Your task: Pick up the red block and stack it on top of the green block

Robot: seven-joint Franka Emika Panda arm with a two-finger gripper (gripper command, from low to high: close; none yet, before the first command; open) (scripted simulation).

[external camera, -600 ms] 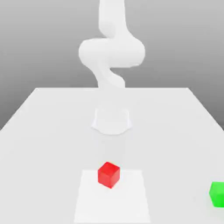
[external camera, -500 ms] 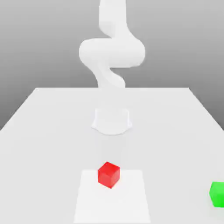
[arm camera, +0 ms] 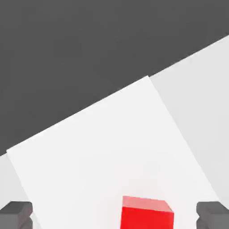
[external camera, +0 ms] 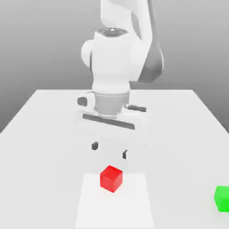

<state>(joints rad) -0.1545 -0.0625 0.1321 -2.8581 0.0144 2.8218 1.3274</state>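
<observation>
- Exterior view: a white robot arm reaches over a pale table, its two-finger gripper pointing down with the fingertips spread wide apart and nothing held between them.
- The red block sits below the gripper, under the gap between the fingertips and apart from both. How far it lies toward or away from the camera relative to them is hard to tell.
- In the hand view, the red block lies between the lines of the two fingers, nearer one than the other, so a small sideways correction may be wanted before lowering.
- Being a cube, the block has no long axis. Its side faces look nearly square to the fingers in the hand view, though it stands corner-on to the exterior view; the coming grasp probably needs little twist.
- The block rests on a whiter square patch, near the patch's edge on the robot's side.
- It is small, bright red and plain, with flat faces, crisp edges and one face a lighter shade. It should suit a pinch across opposite sides.
- The green block, a plain bright cube of similar size, stands on the table at the exterior view's right, partly cut off by the frame, well apart from the red one.
</observation>
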